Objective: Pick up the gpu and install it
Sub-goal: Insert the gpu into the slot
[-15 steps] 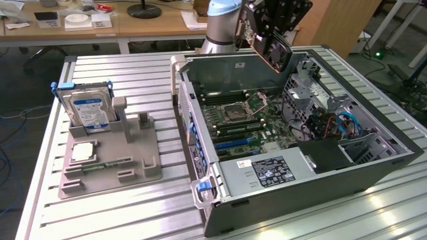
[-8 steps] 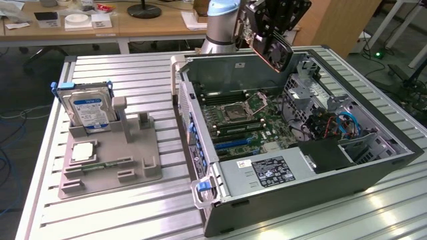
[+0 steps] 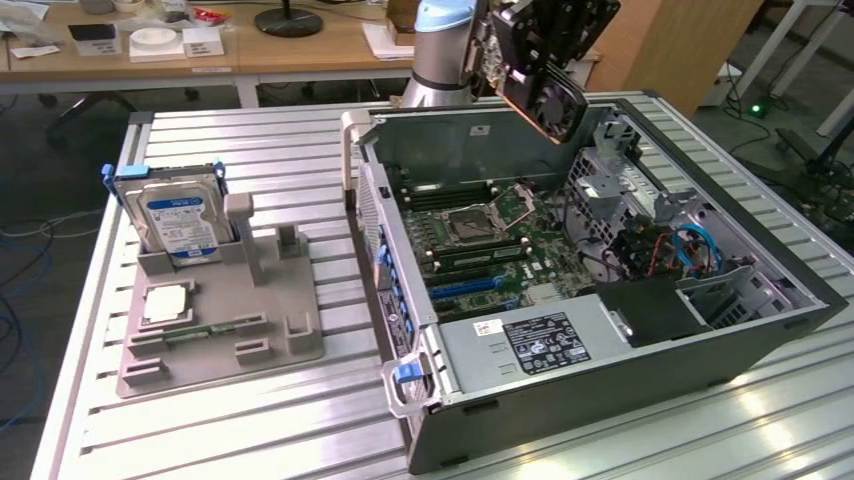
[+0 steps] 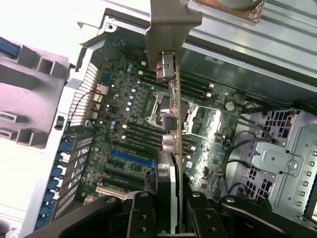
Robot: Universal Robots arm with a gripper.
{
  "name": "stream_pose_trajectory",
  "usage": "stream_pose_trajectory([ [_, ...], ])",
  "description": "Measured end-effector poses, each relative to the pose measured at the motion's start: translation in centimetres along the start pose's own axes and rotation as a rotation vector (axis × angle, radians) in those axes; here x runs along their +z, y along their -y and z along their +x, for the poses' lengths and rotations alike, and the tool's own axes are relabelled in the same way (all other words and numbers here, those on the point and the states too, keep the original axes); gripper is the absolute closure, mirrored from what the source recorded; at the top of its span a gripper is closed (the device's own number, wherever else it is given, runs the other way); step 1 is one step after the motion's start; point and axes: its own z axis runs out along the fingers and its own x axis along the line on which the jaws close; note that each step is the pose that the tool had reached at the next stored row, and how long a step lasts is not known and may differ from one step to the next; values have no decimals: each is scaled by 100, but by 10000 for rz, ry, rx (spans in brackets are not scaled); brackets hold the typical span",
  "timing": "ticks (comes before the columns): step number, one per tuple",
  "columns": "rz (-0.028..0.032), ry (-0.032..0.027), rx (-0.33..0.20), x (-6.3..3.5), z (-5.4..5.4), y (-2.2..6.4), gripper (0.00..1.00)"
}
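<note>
GPU pinched edge-on in claw, hanging above open case. Carry step; not yet seated. Seating likely calls for lining its edge over blue slot.

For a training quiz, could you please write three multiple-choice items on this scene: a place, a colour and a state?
1. Where is the gpu, a flat black-shrouded card with silver bracket, relative to the open black computer case? A above it; B seated inside; C flat beside it.
2. Label colour on the boxy silver hard drive? A red; B blue-white; C yellow.
3. The gripper is: A open; B shut on the hard drive; C shut on the gpu.
Answers: A, it hangs over the case; B, its label shows blue and white; C, fingers clamp the card's edge.
</note>
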Motion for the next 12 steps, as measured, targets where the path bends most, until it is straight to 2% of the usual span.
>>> stream_pose_trajectory([
  [12,-38,-64,-1026,0,0,0,72],
])
